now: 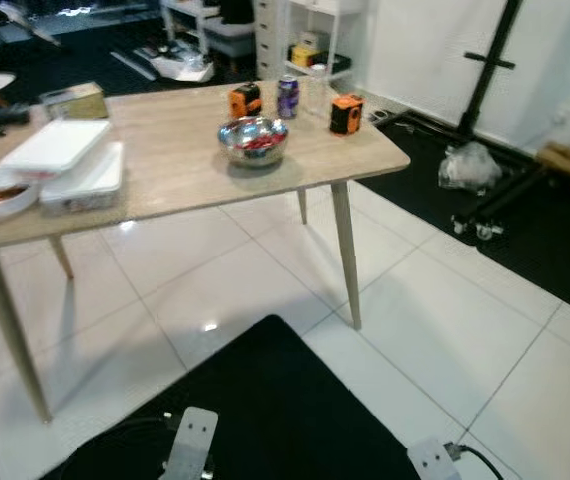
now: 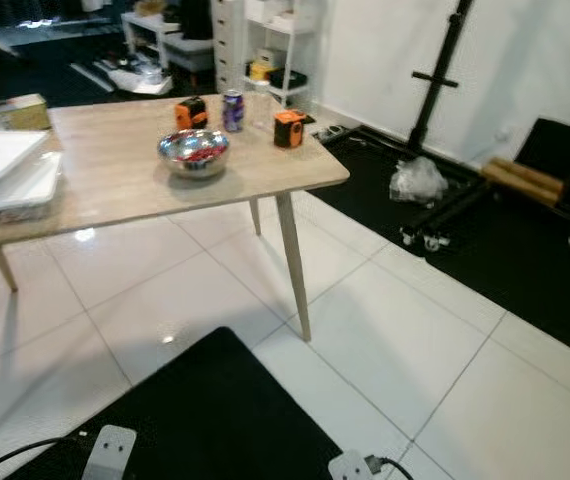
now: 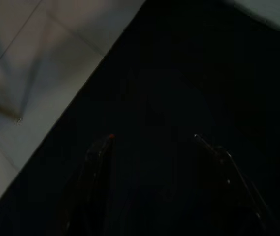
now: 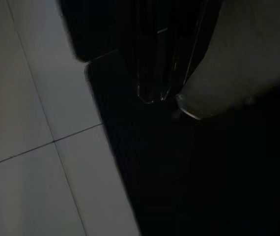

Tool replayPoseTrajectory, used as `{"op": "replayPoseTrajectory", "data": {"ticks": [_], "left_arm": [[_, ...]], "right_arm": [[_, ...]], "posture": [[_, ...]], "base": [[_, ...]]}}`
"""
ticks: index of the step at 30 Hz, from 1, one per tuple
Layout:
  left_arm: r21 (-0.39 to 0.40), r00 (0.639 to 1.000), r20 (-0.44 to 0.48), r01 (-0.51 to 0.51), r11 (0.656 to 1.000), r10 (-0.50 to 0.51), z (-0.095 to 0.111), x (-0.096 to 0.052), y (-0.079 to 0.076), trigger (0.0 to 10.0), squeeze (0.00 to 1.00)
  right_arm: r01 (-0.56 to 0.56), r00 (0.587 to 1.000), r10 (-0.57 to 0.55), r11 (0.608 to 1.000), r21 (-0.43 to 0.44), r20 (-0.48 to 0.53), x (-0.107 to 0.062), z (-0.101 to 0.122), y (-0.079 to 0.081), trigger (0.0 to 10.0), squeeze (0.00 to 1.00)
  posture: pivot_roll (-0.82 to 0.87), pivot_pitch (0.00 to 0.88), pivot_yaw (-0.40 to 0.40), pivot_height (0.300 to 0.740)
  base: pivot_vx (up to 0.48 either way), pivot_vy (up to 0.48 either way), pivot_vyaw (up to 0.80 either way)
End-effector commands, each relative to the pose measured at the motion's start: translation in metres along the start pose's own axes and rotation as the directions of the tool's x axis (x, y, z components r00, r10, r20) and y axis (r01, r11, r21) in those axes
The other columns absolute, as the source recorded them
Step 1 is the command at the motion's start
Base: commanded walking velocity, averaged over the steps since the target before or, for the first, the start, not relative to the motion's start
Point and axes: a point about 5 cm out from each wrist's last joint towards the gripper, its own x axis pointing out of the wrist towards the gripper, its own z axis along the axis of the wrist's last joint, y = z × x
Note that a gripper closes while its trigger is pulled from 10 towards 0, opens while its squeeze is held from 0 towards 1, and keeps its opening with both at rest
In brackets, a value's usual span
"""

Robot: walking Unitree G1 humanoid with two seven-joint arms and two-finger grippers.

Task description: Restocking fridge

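While both arms hang low over the black mat [image 1: 265, 400], the goods to stock stand ahead and to the robot's left on the desk [image 1: 175, 160]: a steel bowl [image 1: 253, 138], a can [image 1: 287, 96] and white containers [image 1: 65, 160]. The left end effector [image 3: 152, 147] hangs released, fingers apart; the right end effector [image 4: 154, 73] is too dark to read, possibly clenched. No fridge can be made out.

At the bottom of the head views sit two small flat silver-grey metal arm pieces [image 1: 193, 440], one with tiny screw holes, the other with a thin black cable [image 1: 480, 458]. The left hand [image 3: 152, 142] has two long, dark, shiny fingers [image 3: 98, 162], one with a tiny red dot at its tip. The right hand [image 4: 155, 96] also has long black fingers with bright edges.
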Motion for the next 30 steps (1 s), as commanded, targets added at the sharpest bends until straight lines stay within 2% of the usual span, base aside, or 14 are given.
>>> {"op": "replayPoseTrajectory", "data": {"ticks": [1, 21, 30], "left_arm": [[0.011, 0.999, -0.044, -0.002, 1.0, 0.003, -0.0132, -0.0044, 0.0028, 10.0, 0.0], [0.015, 0.999, -0.045, -0.003, 1.0, 0.004, -0.0132, -0.0044, 0.0027, 10.0, 0.0], [0.012, 0.999, -0.051, -0.015, 1.0, 0.016, -0.0138, -0.0044, 0.0036, 10.0, 0.0]], "right_arm": [[0.007, 1.0, -0.007, 1.0, 0.005, 0.019, 0.0024, 0.0068, -0.0006, 10.0, 0.0], [0.005, 1.0, -0.005, 1.0, -0.004, 0.02, 0.0031, 0.0084, -0.0015, 10.0, 0.0], [0.006, 1.0, -0.006, 1.0, -0.004, 0.017, 0.003, 0.0077, -0.0015, 10.0, 0.0]], "posture": [[-0.05, 0.059, -0.008, 0.74], [-0.05, 0.053, -0.011, 0.74], [-0.05, 0.057, -0.01, 0.74]], "base": [[0.42, 0.0, 0.0], [0.408, 0.0, 0.0], [0.272, 0.0, 0.0]]}}
